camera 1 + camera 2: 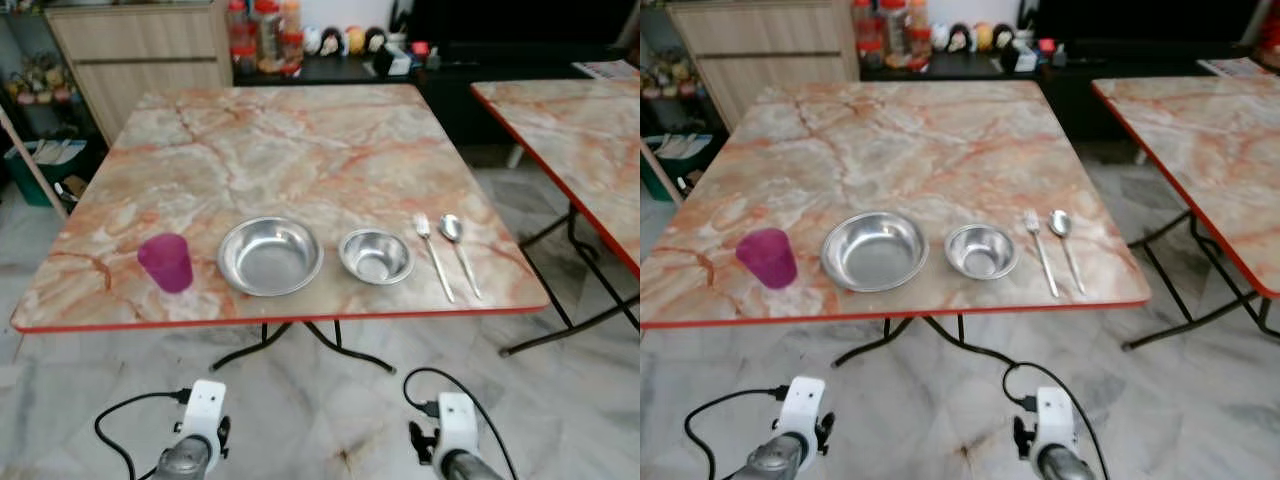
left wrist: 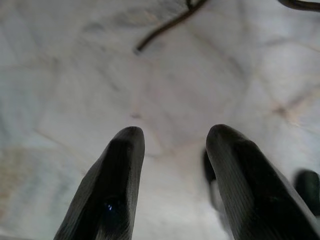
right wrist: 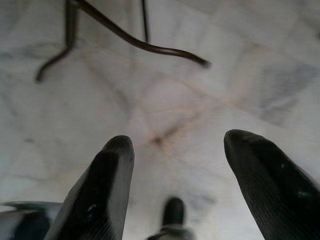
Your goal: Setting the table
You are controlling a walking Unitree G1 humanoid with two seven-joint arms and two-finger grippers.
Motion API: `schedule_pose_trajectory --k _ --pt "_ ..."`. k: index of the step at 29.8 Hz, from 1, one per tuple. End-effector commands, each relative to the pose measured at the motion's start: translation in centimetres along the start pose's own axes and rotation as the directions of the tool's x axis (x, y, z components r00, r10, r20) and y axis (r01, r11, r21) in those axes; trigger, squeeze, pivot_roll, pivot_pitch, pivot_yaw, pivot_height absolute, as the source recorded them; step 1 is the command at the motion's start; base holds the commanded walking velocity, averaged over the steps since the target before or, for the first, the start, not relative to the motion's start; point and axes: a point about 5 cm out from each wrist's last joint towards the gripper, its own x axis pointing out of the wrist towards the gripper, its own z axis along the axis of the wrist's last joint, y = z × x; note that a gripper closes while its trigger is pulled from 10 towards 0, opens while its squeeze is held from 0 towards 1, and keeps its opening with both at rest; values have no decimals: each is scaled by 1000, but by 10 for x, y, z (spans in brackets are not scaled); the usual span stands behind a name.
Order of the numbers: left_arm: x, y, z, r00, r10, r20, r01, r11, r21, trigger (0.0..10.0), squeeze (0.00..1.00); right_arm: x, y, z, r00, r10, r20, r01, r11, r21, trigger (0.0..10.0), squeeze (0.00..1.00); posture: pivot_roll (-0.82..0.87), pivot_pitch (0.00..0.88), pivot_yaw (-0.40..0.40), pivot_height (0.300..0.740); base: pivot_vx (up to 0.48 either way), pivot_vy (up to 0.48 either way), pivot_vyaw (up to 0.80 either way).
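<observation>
Left eye view: marble-patterned tabletop (image 1: 300,150) with a red rim, seen from its near edge. Lined up in a row along that near edge: pink cup (image 1: 166,262) toward the near left corner, upright, nothing visible inside; just beside it a large steel bowl (image 1: 270,256), empty; next a small steel bowl (image 1: 376,256), also empty and not touching the large one; then a fork (image 1: 434,256) and a spoon (image 1: 459,252) toward the near right corner, lying side by side, close but apart, handles pointing to the near edge. Second tabletop (image 1: 570,130) of the same pattern off to the right. Beyond the far edge, a wooden cabinet (image 1: 140,55) and a dark shelf with jars (image 1: 262,35), their contents too blurred to tell. Both arms low over the marble floor (image 1: 320,420), short of the table's near edge.

Right eye view: same scene and same row of cup, two bowls, fork and spoon along the near edge; both bowls again bare inside.

Left wrist view: left gripper (image 2: 172,145) hung above the pale floor, its two black fingers (image 2: 117,185) spread apart with nothing between them; a dark table leg (image 2: 165,25) beyond.

Right wrist view: right gripper (image 3: 177,150) likewise over the floor, fingers (image 3: 102,187) spread wide and holding nothing; curved table legs (image 3: 135,42) on the floor ahead.
</observation>
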Motion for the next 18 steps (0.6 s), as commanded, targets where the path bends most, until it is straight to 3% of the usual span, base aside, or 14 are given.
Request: schedule_pose_trajectory --k 1,7,13,18 --pt "0 -5 2 1000 -10 4 10 1000 -1 10000 0 -2 -12 -5 999 -30 -17 30 1000 0 10000 0 90 103 -19 740 296 0 0" --pt "0 -2 -1 1000 8 7 -8 1000 8 10000 0 -2 -11 -5 999 -26 -19 25 1000 -5 10000 0 95 101 -20 740 0 0 0" --pt "-3 16 -2 996 82 44 -83 996 20 10000 0 -2 -10 -6 1000 -23 -20 23 1000 -6 10000 0 106 102 -19 740 0 0 0" --pt "-6 35 4 974 181 134 -198 972 125 10000 0 -3 -9 -8 999 -18 -26 18 1000 -9 10000 0 114 111 -19 740 0 0 0"
